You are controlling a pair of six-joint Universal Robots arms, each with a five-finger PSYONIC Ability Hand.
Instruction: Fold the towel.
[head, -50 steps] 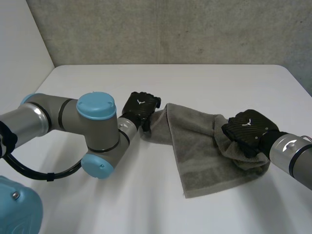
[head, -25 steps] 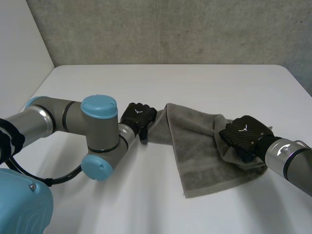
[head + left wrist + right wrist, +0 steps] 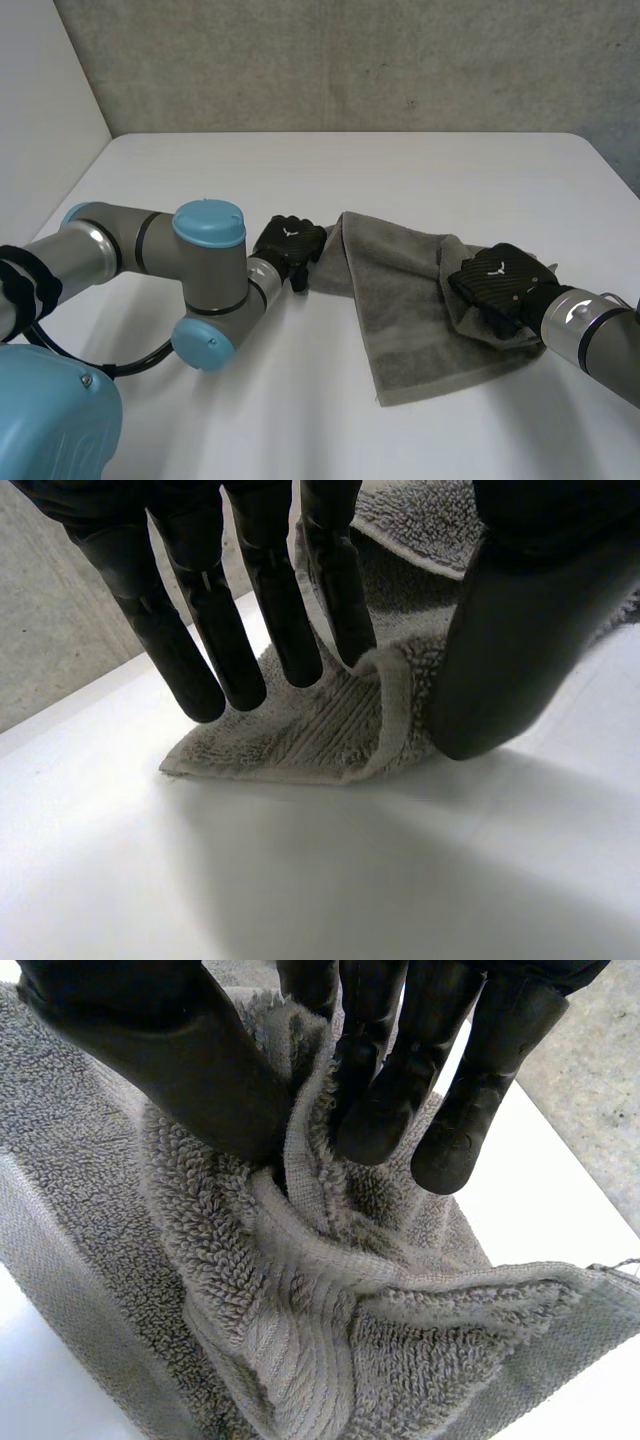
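1. Towel (image 3: 400, 300), grey and rumpled, lies on the white table (image 3: 420, 165) between both hands.
2. Left hand (image 3: 288, 242) pinches one end's corner between thumb and fingers.
3. Right hand (image 3: 497, 285) grips a bunched fold at the opposite edge.

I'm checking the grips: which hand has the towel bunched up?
The right hand pinches a crumpled ridge of the towel; the left hand pinches a flat edge by a corner.

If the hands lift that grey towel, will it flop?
Probably floppy: the towel bunches into soft folds where the right hand pinches it. Held there and at the left hand, its middle would likely sag. Its looped pile should resist slipping.
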